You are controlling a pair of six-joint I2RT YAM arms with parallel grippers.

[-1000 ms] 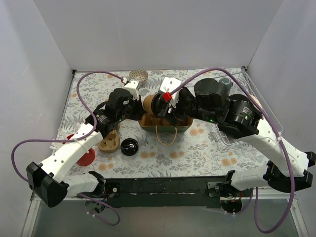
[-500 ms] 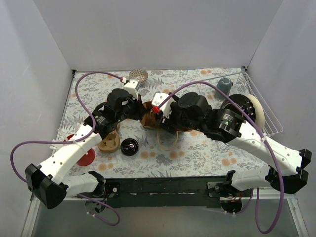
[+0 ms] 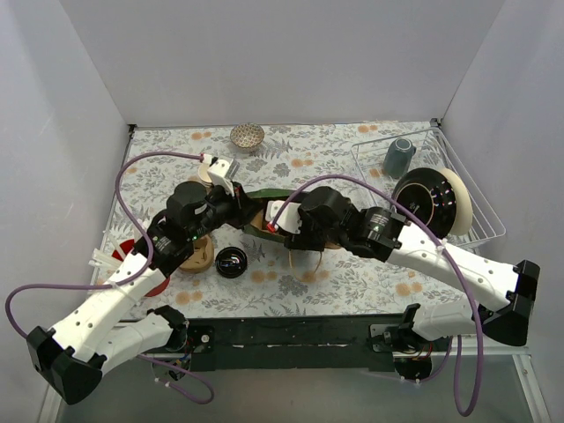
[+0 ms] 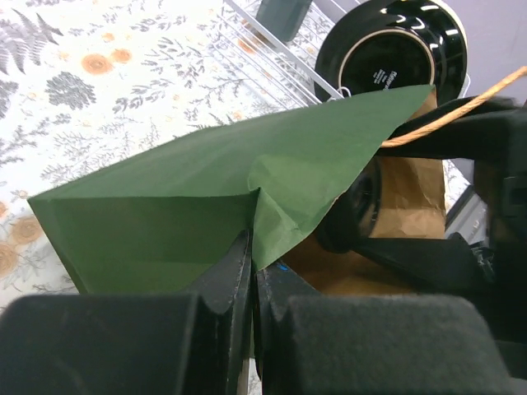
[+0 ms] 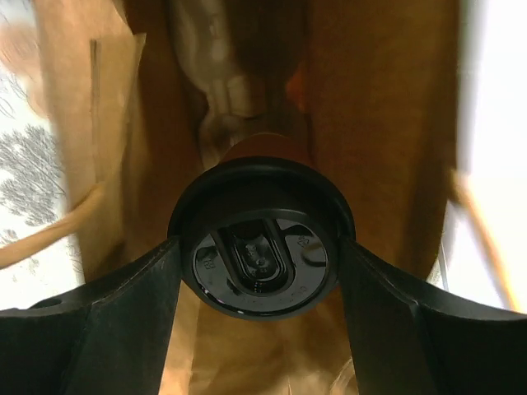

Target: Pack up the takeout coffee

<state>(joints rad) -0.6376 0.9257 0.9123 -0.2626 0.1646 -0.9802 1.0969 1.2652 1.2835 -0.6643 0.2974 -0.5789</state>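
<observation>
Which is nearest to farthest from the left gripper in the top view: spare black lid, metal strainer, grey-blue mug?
From the left gripper:
1. Spare black lid, just in front, toward the bases.
2. Metal strainer, at the back edge.
3. Grey-blue mug, far right, in the wire rack.

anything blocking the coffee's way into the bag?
Nothing visible. The right gripper holds the takeout coffee by its lid, already inside the green paper bag. The left gripper pinches the bag's edge, holding the mouth open.
</observation>
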